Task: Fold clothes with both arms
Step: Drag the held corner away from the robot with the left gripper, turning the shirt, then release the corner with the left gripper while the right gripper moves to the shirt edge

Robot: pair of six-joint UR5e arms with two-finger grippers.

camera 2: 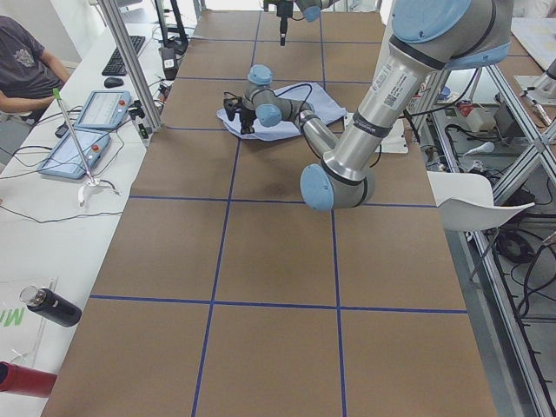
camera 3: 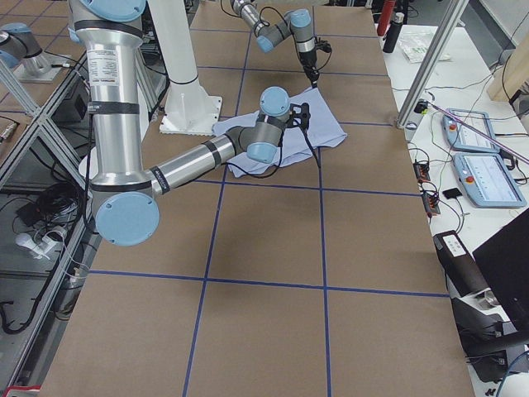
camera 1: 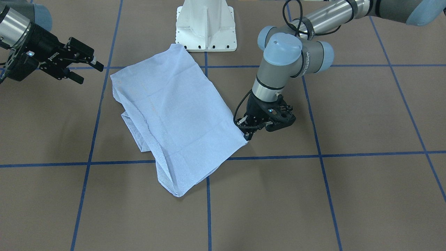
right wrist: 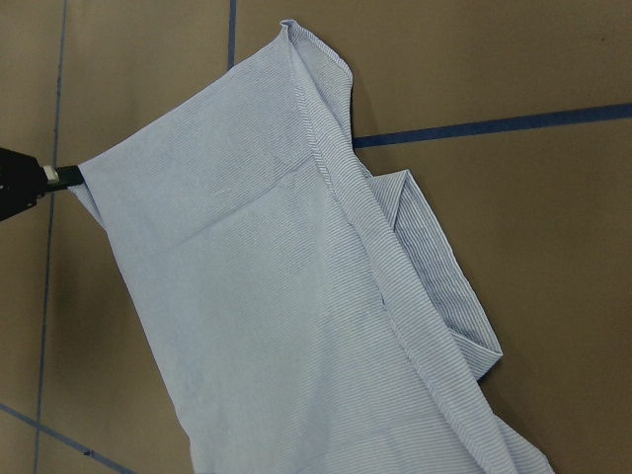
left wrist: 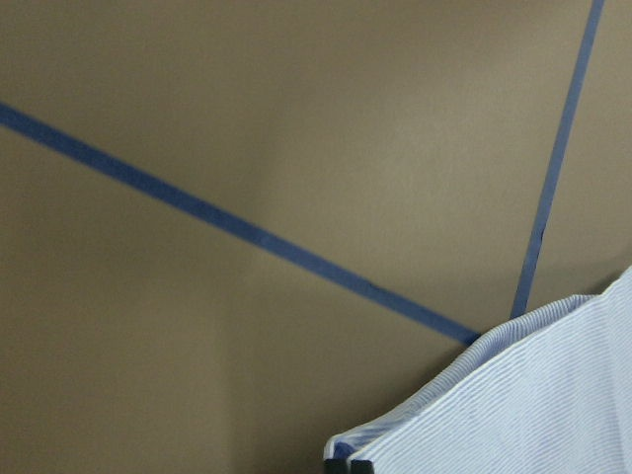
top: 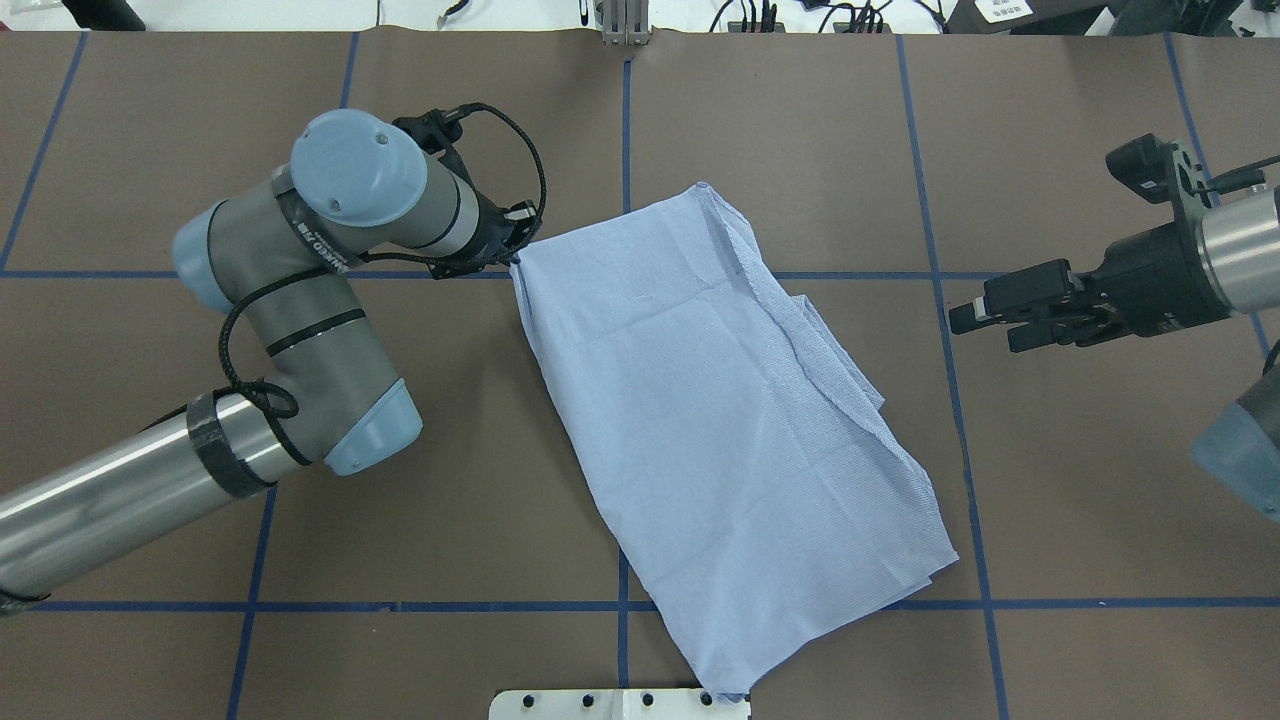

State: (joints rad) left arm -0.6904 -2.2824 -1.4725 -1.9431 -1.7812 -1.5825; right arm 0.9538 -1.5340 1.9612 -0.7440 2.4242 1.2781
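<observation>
The light blue striped shirt [camera 1: 174, 115] lies folded into a long rectangle, set diagonally on the brown table [top: 720, 420]. My left gripper [camera 1: 247, 135] is a little above the table, shut on the shirt's far left corner [top: 518, 262]. The left wrist view shows that pinched corner [left wrist: 553, 395] at its bottom edge. My right gripper [top: 985, 315] is open and empty. It hovers to the right of the shirt, apart from it, with its fingers pointing at the cloth [camera 1: 87, 71]. The right wrist view shows most of the shirt [right wrist: 276, 296]. Collar, buttons and pocket are hidden.
The white pedestal base [camera 1: 205, 28] stands at the shirt's near end [top: 620, 703]. Blue tape lines [camera 1: 322, 167] grid the brown table. A side desk with tablets [camera 2: 87, 130] lies beyond the far edge. A dark bottle [camera 2: 52, 306] lies there too.
</observation>
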